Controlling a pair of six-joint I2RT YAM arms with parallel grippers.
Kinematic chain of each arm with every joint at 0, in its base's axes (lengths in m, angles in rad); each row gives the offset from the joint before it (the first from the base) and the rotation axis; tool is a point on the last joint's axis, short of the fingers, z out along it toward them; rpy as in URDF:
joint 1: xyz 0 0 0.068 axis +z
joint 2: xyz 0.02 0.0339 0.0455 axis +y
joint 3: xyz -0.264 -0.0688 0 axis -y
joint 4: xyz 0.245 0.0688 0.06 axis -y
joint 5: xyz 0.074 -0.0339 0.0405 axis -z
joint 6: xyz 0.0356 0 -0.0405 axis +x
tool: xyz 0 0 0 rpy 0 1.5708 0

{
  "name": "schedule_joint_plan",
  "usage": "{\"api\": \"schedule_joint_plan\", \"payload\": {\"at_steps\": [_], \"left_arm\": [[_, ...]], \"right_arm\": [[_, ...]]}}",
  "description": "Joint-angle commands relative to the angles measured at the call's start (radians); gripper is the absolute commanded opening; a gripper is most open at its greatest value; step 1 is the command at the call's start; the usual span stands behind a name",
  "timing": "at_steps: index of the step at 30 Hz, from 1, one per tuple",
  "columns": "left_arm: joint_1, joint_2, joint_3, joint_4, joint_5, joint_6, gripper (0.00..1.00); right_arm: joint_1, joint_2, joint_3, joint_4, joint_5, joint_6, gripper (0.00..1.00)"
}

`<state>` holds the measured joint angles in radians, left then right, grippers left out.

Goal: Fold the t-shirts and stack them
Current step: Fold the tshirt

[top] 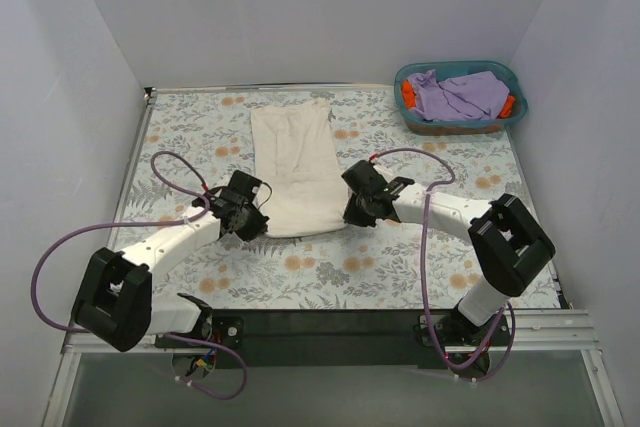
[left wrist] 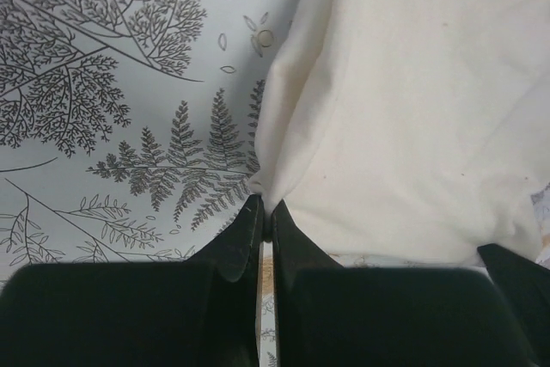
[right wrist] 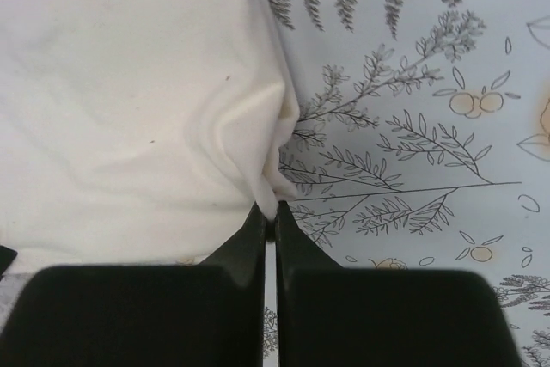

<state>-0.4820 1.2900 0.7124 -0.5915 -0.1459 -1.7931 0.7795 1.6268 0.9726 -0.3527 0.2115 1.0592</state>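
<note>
A cream t-shirt (top: 295,167) lies folded lengthwise into a long strip on the flowered table. My left gripper (top: 258,225) is shut on its near left corner; in the left wrist view the cream t-shirt (left wrist: 412,109) is pinched between the black fingertips (left wrist: 252,217) of that gripper (left wrist: 267,212). My right gripper (top: 347,215) is shut on the near right corner, where the cream cloth (right wrist: 129,83) bunches into the jaws of the gripper (right wrist: 270,214). A lavender-purple t-shirt (top: 458,95) and an orange-red one (top: 408,95) lie in the basket.
A teal plastic basket (top: 405,75) stands at the far right corner of the table. White walls close in the left, back and right sides. The flowered tablecloth (top: 400,267) covers the table.
</note>
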Motion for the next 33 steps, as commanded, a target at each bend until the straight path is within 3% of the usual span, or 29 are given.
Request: {"api": "schedule_joint_plan", "payload": {"at_steps": [1,5,13,24,28,33], "left_arm": [[0.003,-0.066,0.081,-0.094,-0.055,0.122,0.0],[0.002,-0.081,0.15,-0.187,0.0,0.205,0.0],[-0.01,-0.133,0.266,-0.425,0.239,0.276,0.0],[-0.015,-0.409,0.217,-0.767,0.466,0.227,0.0],[-0.015,-0.436,0.234,-0.797,0.539,0.19,0.0],[-0.015,-0.382,0.283,-0.775,0.428,0.166,0.0]], "right_arm": [[-0.011,-0.057,0.083,-0.071,0.069,-0.206,0.01],[-0.011,-0.07,0.127,-0.127,-0.015,-0.303,0.01],[0.024,-0.068,0.256,-0.356,-0.28,-0.436,0.01],[0.116,-0.134,0.288,-0.73,-0.481,-0.489,0.01],[0.116,-0.127,0.372,-0.805,-0.465,-0.507,0.01],[0.081,-0.033,0.546,-0.851,-0.371,-0.544,0.01]]}}
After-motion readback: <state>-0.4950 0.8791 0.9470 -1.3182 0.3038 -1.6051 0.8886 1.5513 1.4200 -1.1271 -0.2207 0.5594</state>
